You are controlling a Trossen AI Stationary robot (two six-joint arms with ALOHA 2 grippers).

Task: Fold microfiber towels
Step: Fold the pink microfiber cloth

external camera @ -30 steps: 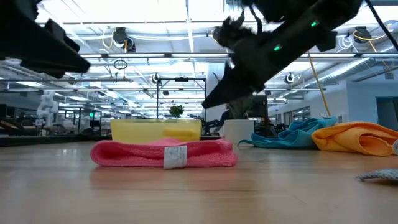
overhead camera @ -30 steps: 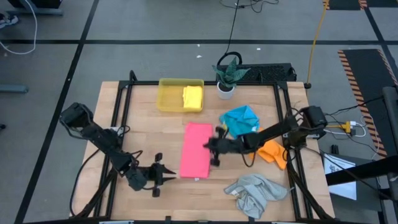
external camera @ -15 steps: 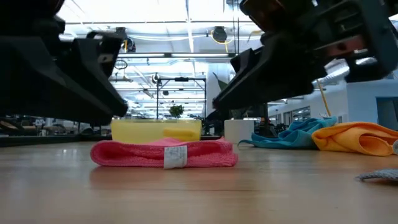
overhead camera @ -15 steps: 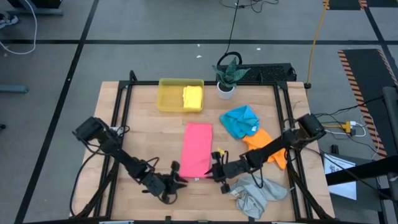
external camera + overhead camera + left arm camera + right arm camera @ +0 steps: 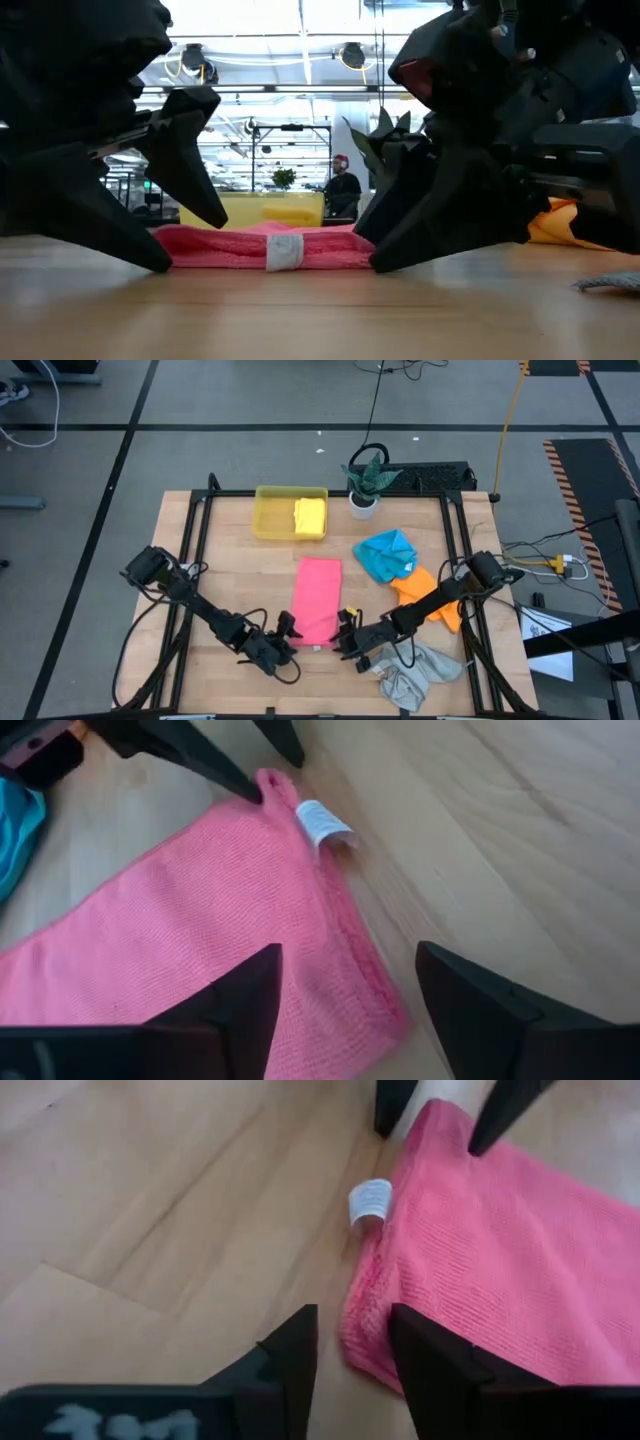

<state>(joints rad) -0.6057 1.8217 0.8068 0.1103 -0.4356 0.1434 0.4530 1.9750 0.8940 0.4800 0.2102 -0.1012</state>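
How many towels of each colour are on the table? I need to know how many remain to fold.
Pink towel: 1
Yellow towel: 1
Blue towel: 1
Orange towel: 1
Grey towel: 1
Total: 5

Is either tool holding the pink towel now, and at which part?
No. Both tools, left and right, stand open at the near corners of the pink towel, gripping nothing.
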